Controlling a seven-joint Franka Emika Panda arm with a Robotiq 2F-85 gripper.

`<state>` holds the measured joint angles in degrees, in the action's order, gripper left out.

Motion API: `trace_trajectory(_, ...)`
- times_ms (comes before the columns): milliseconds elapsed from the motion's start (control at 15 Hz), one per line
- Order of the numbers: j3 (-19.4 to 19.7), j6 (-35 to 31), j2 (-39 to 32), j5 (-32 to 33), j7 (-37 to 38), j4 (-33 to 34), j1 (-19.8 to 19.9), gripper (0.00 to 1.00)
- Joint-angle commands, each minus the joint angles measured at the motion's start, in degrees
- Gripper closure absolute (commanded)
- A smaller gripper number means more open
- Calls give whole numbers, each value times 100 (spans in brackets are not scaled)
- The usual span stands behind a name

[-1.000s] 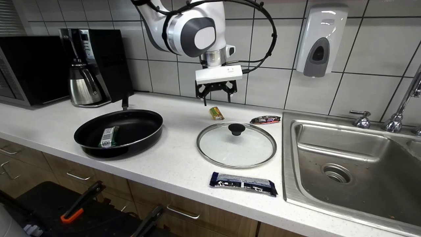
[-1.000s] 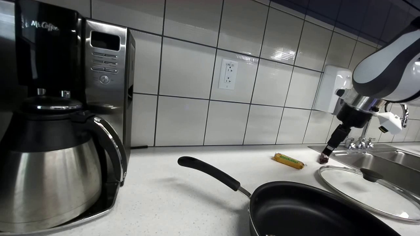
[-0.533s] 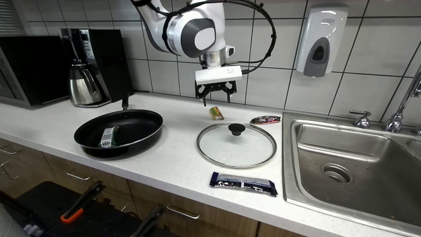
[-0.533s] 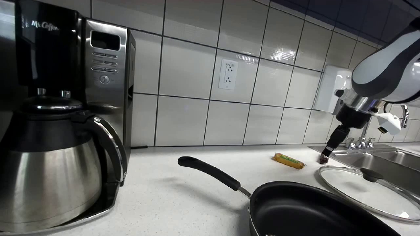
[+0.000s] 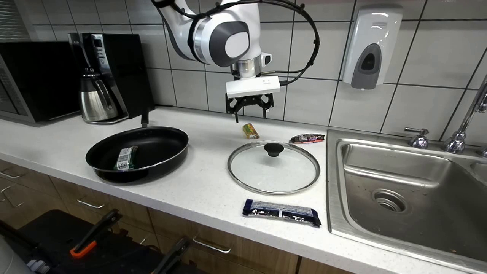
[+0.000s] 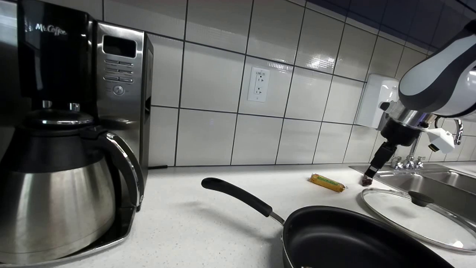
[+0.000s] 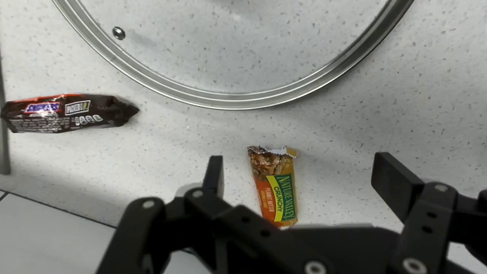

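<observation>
Poised with gripper [image 5: 251, 119] empty and spread wide, probably to clear both edges of Nature Valley Crunchy peanut butter bar [image 7: 275, 189] below, flat on countertop [image 5: 207, 160] between glass lid [image 5: 274, 171] and tiled wall [image 5: 312, 97].

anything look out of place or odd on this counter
A small packet lies inside the frying pan, an odd place for something in a wrapper. The glass lid lies apart on the counter. Otherwise, nothing clearly stands out.
</observation>
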<state>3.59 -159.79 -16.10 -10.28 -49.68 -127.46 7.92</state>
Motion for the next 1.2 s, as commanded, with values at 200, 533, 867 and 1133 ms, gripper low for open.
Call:
trace_trajectory(200, -98, -97, -145, 440, 376, 125, 151, 0)
trace_trajectory(533, -223, -94, -525, 552, 336, 491, 242, 0)
trace_trajectory(867, -356, -93, -1005, 576, 356, 949, 326, 0)
trace_trajectory(1133, -310, -23, -1354, 742, 450, 1344, 332, 0)
